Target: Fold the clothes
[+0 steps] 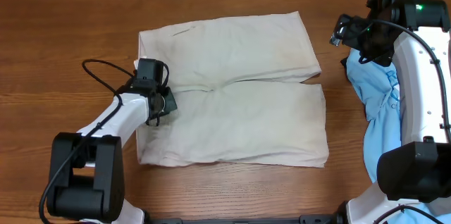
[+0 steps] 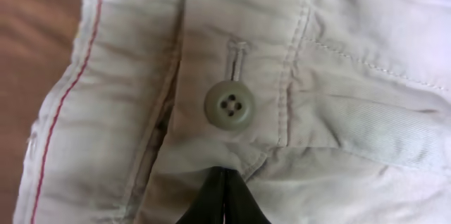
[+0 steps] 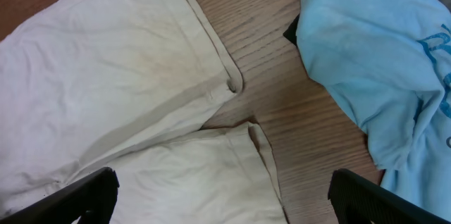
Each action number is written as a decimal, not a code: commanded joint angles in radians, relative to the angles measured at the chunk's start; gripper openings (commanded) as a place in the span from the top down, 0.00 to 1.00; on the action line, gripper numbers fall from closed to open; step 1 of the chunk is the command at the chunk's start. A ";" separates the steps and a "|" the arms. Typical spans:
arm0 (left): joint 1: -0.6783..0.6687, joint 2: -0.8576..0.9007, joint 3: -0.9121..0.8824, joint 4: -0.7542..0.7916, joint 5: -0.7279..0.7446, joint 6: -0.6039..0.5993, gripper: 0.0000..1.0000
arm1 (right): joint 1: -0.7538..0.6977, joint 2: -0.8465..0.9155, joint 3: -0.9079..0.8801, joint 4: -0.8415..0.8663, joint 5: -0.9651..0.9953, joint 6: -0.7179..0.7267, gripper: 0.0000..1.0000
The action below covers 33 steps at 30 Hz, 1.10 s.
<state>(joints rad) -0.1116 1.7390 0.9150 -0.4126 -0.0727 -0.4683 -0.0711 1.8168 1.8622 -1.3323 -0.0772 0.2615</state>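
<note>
The beige shorts (image 1: 232, 97) lie spread flat on the wooden table, waistband to the left and leg hems to the right. My left gripper (image 1: 163, 102) is at the middle of the waistband. In the left wrist view its black fingers (image 2: 224, 175) meet in a point just below the grey-green button (image 2: 230, 104), pinching a puckered fold of the shorts (image 2: 352, 111). My right gripper (image 1: 347, 35) hovers above the table beyond the upper leg's hem. It stands wide open (image 3: 224, 196) near the hems of the shorts (image 3: 106, 76), holding nothing.
A light blue printed T-shirt (image 1: 380, 104) lies crumpled at the right edge, partly under the right arm, and shows again in the right wrist view (image 3: 366, 55). Bare wood table (image 1: 70, 34) surrounds the shorts on the left, far and near sides.
</note>
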 commanded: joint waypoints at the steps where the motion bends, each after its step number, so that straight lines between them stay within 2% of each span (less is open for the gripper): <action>1: 0.000 0.089 -0.016 0.086 -0.070 0.005 0.96 | 0.000 -0.003 0.003 0.002 0.009 0.001 0.00; 4: 0.001 0.158 -0.015 0.187 -0.068 0.029 0.96 | 0.000 -0.003 0.003 0.002 0.009 0.001 0.00; 7: 0.001 0.179 0.008 0.209 -0.068 0.045 0.96 | 0.000 -0.003 0.003 0.002 0.009 0.001 0.00; 10: 0.001 0.144 0.079 0.137 -0.060 0.058 0.96 | 0.000 -0.003 0.003 0.002 0.009 0.001 0.00; 14: 0.000 0.034 0.236 -0.068 -0.060 0.058 0.96 | 0.000 -0.003 0.003 0.002 0.009 0.001 0.00; 15: 0.000 -0.002 0.281 -0.134 -0.060 0.057 0.94 | 0.000 -0.003 0.003 0.002 0.009 0.001 0.00; 17: 0.000 -0.069 0.369 -0.286 -0.057 0.041 0.83 | 0.000 -0.003 0.003 0.002 0.009 0.001 0.00; 21: 0.001 -0.210 0.487 -0.577 -0.037 0.014 0.76 | 0.000 -0.003 0.003 0.002 0.009 0.001 0.00; 23: 0.001 -0.291 0.496 -0.668 -0.002 0.014 0.72 | 0.000 -0.003 0.003 0.002 0.009 0.001 0.00; 33: 0.000 -0.574 0.494 -0.922 0.130 -0.008 0.41 | 0.000 -0.003 0.003 0.002 0.009 0.001 0.00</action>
<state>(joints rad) -0.1116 1.2034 1.4090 -1.3060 0.0002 -0.4686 -0.0711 1.8168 1.8622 -1.3327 -0.0772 0.2611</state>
